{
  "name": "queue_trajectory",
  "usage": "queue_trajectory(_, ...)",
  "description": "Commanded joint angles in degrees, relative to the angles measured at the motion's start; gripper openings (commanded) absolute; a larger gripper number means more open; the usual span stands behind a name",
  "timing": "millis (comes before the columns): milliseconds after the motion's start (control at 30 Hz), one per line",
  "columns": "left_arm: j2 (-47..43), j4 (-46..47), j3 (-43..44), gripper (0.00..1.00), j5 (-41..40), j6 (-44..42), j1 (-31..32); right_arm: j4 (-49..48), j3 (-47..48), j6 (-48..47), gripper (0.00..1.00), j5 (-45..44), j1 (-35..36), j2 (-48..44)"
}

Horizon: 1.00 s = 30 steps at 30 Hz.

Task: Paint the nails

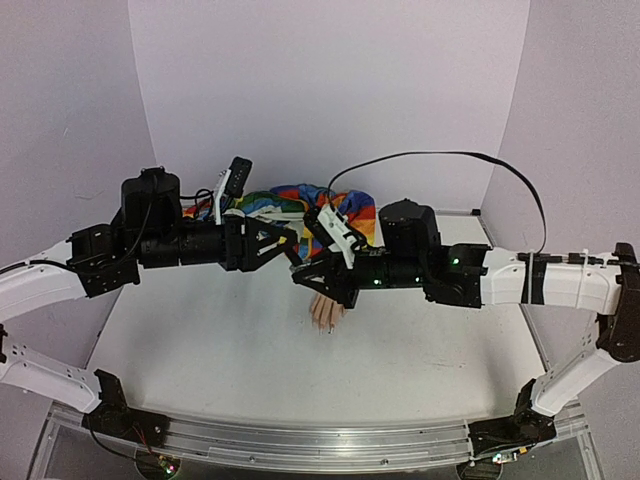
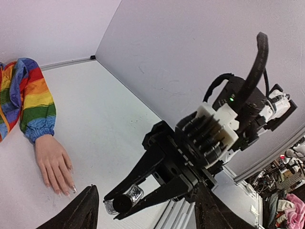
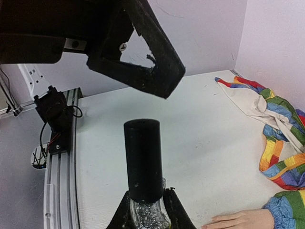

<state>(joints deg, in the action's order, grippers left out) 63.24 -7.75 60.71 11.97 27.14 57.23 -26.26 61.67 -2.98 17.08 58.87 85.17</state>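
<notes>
The right gripper squeezes the little bottle, its black cap pointing straight at the wide-open left gripper, and the nails lie below on the table

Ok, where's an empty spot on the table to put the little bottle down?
The wide bare table between the mannequin hand and the front rail. It is crowded at the back middle, around the rainbow sleeve.

Our left hand and right hand, the bottle between them, crowd the air close by the mannequin hand. The rainbow sleeve blocks the far side; the near tabletop lies open to us on either side.
</notes>
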Motion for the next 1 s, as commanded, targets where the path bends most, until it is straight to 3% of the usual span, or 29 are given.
queue_trajectory(0, 0.8, 0.8, 1.9, 0.66, -5.7, 3.3, 0.0, -5.6, 3.5, -0.1, 0.00, -8.7, 2.0, 0.8)
queue_trajectory(167, 2.4, 1.0, 2.3, 0.55, -7.2, 5.7, 0.0, -7.5, 3.3, 0.7, 0.00, -13.7, 2.8, 1.1)
queue_trajectory(333, 4.0, 1.0, 2.7, 0.53, -7.5, 7.5, 0.0, -9.7, 2.8, 1.5, 0.00, -16.6, 3.2, 1.3)
queue_trajectory(633, 7.1, 1.7, 5.4, 0.37, -5.9, 7.0, 0.0, -9.8, 3.7, 1.0, 0.00, -16.2, 3.6, 2.4)
queue_trajectory(733, 7.5, 1.8, 5.9, 0.35, -6.1, 7.0, 0.0, -9.5, 3.7, 0.8, 0.00, -15.9, 3.6, 2.3)
queue_trajectory(967, 8.4, 1.9, 6.2, 0.17, -5.1, 6.6, 0.1, -9.0, 3.4, 0.9, 0.00, -15.1, 3.8, 1.8)
